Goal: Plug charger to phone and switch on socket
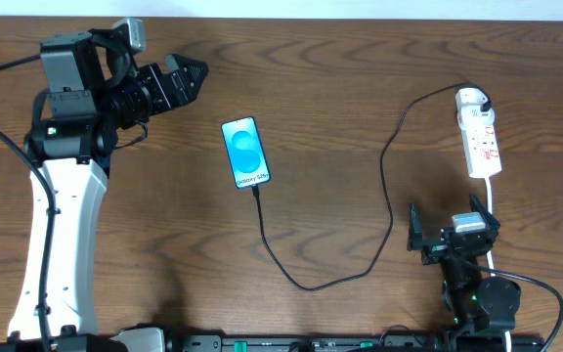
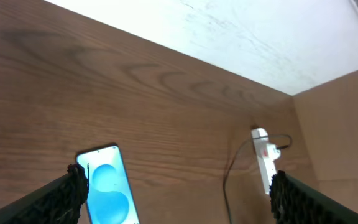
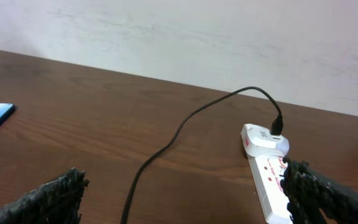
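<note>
Charger (image 1: 311,287) between phone (image 1: 245,153) and socket (image 1: 481,142)

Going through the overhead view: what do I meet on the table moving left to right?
left pincer → phone → charger, looping from the phone's near end across to the socket → socket

plenty of open table (image 1: 164,186) left of the phone (image 1: 245,153), charger (image 1: 306,286) loops across the gap between phone and socket (image 1: 480,137)
</note>
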You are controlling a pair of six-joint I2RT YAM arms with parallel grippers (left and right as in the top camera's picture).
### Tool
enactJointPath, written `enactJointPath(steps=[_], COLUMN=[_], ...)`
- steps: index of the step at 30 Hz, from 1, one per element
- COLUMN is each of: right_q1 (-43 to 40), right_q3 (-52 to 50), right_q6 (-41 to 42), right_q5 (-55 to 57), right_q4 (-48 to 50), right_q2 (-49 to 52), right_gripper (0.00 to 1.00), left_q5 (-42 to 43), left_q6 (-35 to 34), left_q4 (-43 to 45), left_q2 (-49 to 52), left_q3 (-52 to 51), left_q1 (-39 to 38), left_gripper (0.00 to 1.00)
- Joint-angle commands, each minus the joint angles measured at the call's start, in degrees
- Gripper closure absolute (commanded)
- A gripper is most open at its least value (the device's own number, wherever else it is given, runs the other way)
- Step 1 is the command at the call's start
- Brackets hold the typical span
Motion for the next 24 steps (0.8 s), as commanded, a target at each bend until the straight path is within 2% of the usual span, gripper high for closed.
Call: enactJointPath(steps=[1,6,10,14,19,24], right_q1=[0.2,0.2,0.2,0.2,0.2,0.2], right_q3=[-0.31,-0.31,-0.31,-0.31,-0.31,-0.31], right_q6=[0.59,0.59,0.59,0.59,0.59,0.59], right_q5=[-0.57,-0.57,-0.57,-0.55,-0.57,-0.57], right_q4=[0.04,0.04,0.04,0.04,0.04,0.04], right_q2=[-0.39,-0.39,-0.39,-0.39,-0.39,-0.39], right_gripper=[0.01,0.01,0.01,0.01,0.01,0.01], left_q5=[-2.62,-5.92,-11.1,-11.65,-11.65,-12.7], left_q6=[4.26,12.74,17.05,21.0,26.34,26.38], left_q4=[-0.26,-0.87,-2.84,-2.75,-0.94,6.4], left_q2=[-0.13,-1.4,-4.7,-9.29,-17.57,-26.36], left_q3=[0.37,-0.76,-2.75,-6.56,-14.32,-25.46], left_q1=[-0.02,-0.61,-2.29,-2.78,-2.78,-2.86], left_gripper=[0.07,0.06,0.07,0.07,0.07,0.07])
